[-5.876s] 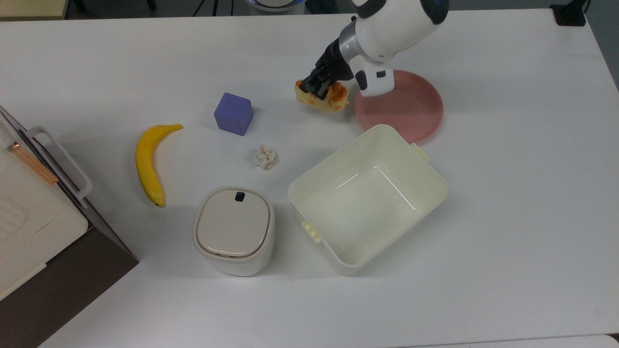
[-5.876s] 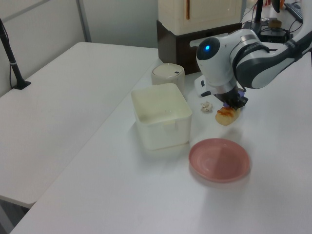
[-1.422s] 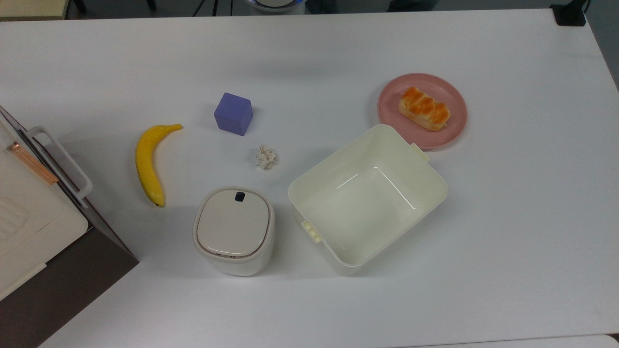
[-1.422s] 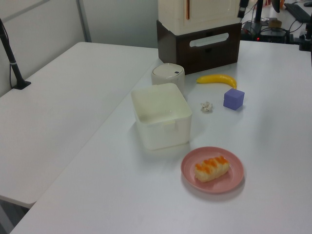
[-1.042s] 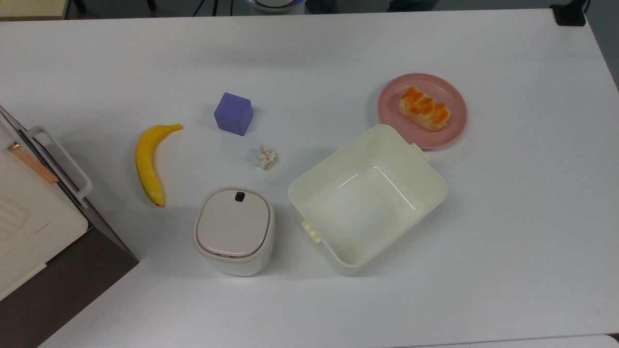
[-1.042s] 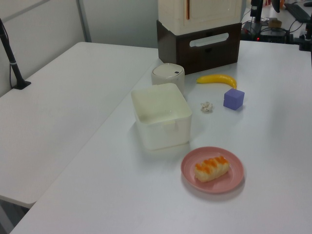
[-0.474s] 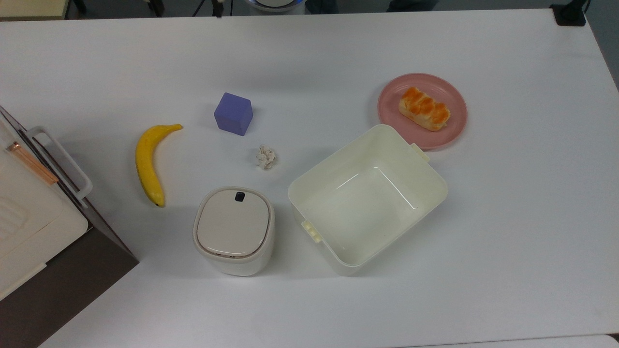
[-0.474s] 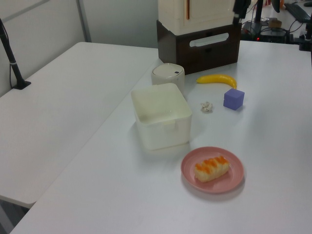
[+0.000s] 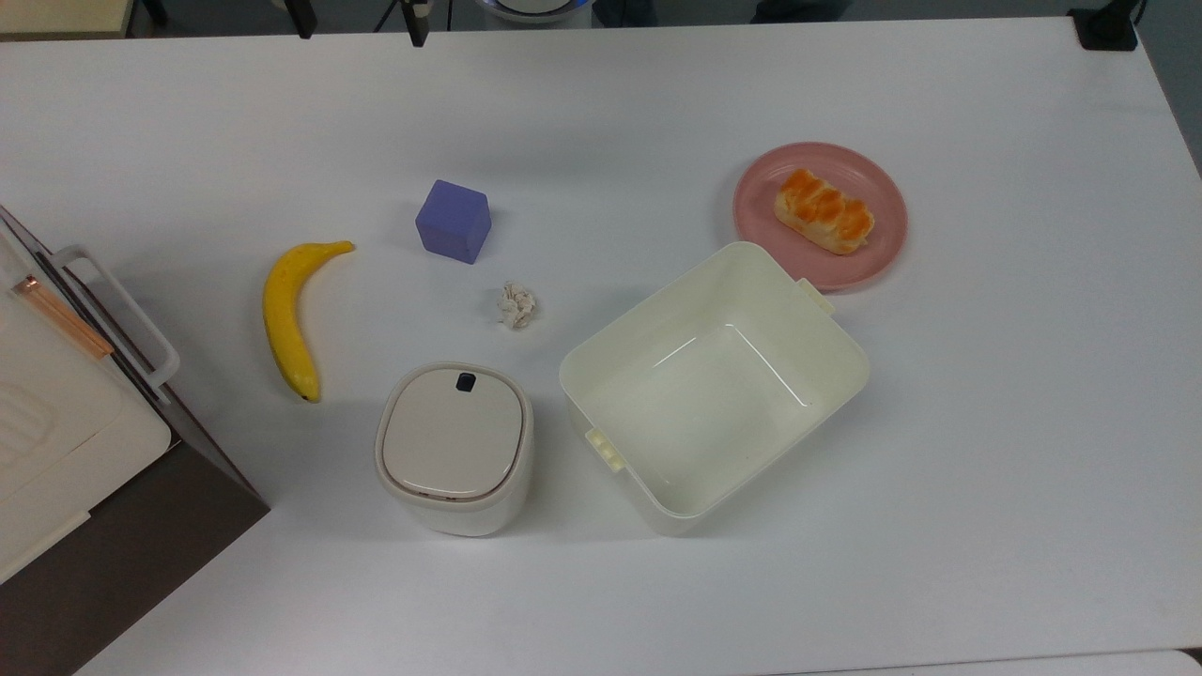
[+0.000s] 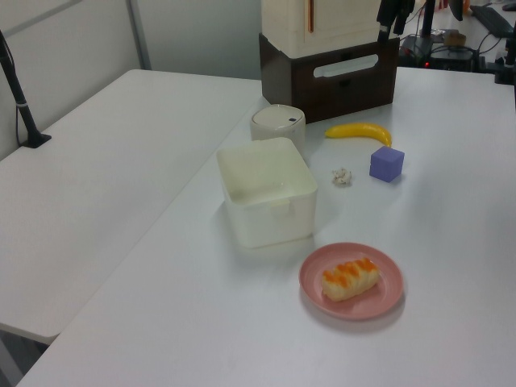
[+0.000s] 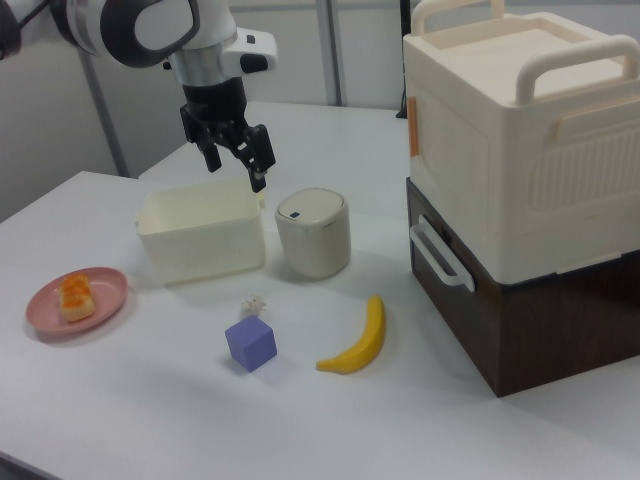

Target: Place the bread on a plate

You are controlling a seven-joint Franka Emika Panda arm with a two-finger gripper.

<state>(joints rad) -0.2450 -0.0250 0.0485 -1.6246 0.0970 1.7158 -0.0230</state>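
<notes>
High above the table (image 11: 120,400), claw (image 11: 238,160) pointing down, fingers spread, empty, bread (image 9: 824,211) on plate (image 9: 883,249)

In the right view the arm (image 11: 150,25) has glossy white rounded shells broken by a dark grey, near-black joint cover. Below them sits a silver-grey metal wrist ring, and beside it a small white housing with a dark button-like mark. The gripper (image 11: 237,160) is black, a blocky body ending in 2 slim black fingers (image 11: 259,168) set apart from each other.
</notes>
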